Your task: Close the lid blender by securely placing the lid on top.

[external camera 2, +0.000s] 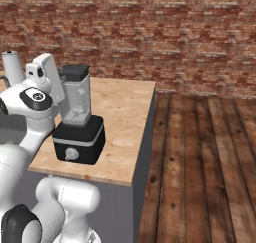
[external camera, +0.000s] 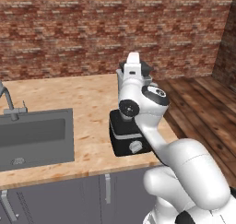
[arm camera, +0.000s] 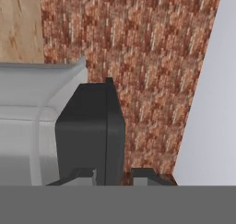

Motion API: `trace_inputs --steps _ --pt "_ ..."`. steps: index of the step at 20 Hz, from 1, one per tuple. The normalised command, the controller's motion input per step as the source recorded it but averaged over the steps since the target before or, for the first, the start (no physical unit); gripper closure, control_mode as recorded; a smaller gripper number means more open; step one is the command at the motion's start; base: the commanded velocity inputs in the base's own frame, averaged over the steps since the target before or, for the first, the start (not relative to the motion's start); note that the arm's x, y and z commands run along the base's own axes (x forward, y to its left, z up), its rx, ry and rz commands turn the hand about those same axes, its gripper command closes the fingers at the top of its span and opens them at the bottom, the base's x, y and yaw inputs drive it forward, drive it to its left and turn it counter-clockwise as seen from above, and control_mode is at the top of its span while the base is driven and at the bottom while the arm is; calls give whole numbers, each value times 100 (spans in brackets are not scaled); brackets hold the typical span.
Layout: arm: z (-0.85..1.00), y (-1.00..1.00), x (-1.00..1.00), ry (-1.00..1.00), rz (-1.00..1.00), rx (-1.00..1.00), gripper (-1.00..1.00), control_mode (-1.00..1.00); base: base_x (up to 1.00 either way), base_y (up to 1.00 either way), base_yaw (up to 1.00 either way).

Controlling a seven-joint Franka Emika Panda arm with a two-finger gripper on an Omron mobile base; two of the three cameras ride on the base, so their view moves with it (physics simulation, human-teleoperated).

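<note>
The blender stands near the counter's right end: a black base [external camera 2: 79,139] with a round knob [external camera: 135,147] and a clear jar [external camera 2: 78,99] on it. The lid [external camera 2: 74,70], a flat dark square cap, lies right at the jar's rim. I cannot tell if it is fully seated. My gripper [external camera 2: 62,73] reaches in from the left at rim height and is open at the lid's edge. In the hand view the lid [arm camera: 90,131] stands between the dark fingertips [arm camera: 82,174], with the jar's pale wall [arm camera: 32,121] beside it. In the left base view my arm hides most of the jar, and the lid [external camera: 147,69] peeks out behind the hand.
A grey sink [external camera: 37,135] with a faucet [external camera: 9,101] is set into the wooden counter [external camera: 87,103] on the left. The brick wall [external camera 2: 150,32] runs close behind. The counter ends just right of the blender, above a wooden floor [external camera 2: 200,162].
</note>
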Motion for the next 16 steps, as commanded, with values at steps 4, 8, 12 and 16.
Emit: trace_inputs --steps 4,8,12,16 --pt "-3 1 10 0 0 0 100 -100 0 0 0" --pt "-4 3 9 0 0 0 100 -100 0 0 0" --pt "-13 8 1 0 0 0 100 -100 0 0 0" --pt "-22 3 1 2 0 0 100 -100 0 0 0"
